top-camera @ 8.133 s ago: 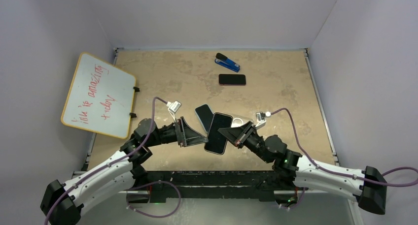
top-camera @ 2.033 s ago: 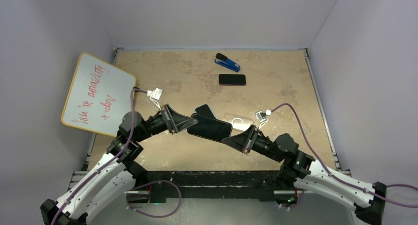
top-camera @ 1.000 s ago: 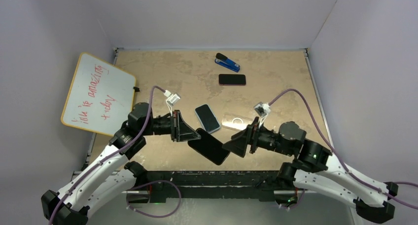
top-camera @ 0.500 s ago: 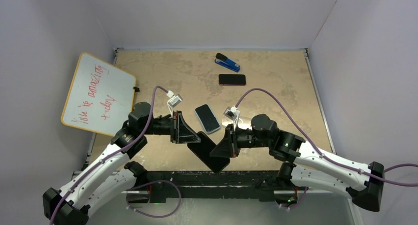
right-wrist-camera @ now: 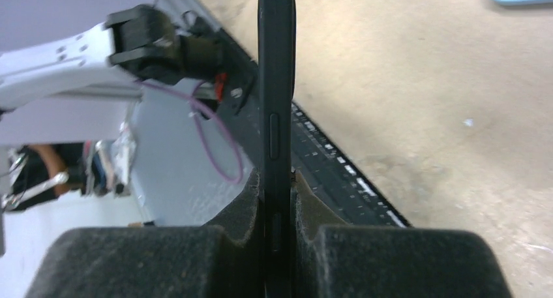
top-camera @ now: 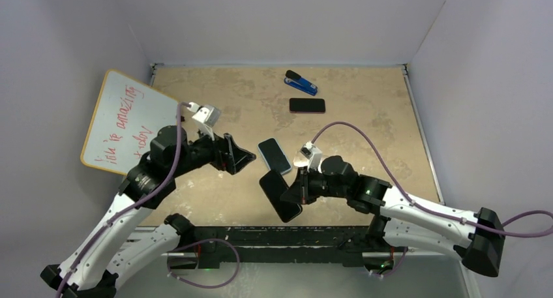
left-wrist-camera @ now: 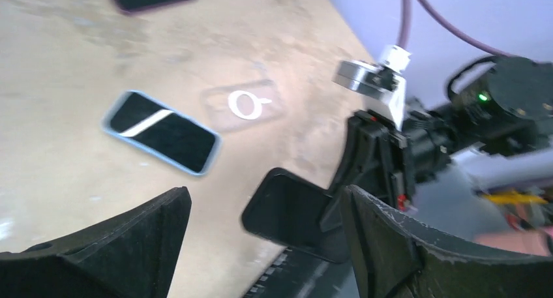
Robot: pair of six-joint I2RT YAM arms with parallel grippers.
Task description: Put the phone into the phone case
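The right gripper (right-wrist-camera: 277, 187) is pinching a black phone (right-wrist-camera: 276, 83) by one long side, the pads pressed on its two faces. It holds the phone raised over the near part of the table (top-camera: 365, 115). Just left of it, the left gripper (top-camera: 240, 158) hangs with its fingers spread wide, gripping nothing and clear of the phone. A little farther back, a blue-edged phone (top-camera: 274, 156) lies flat. To its right, the clear phone case (left-wrist-camera: 244, 104) lies flat too, a white ring showing on it. Toward the far side there is another dark phone (top-camera: 306, 105) and a blue stapler (top-camera: 300, 83). A whiteboard (top-camera: 127, 125) with red writing leans at the left.
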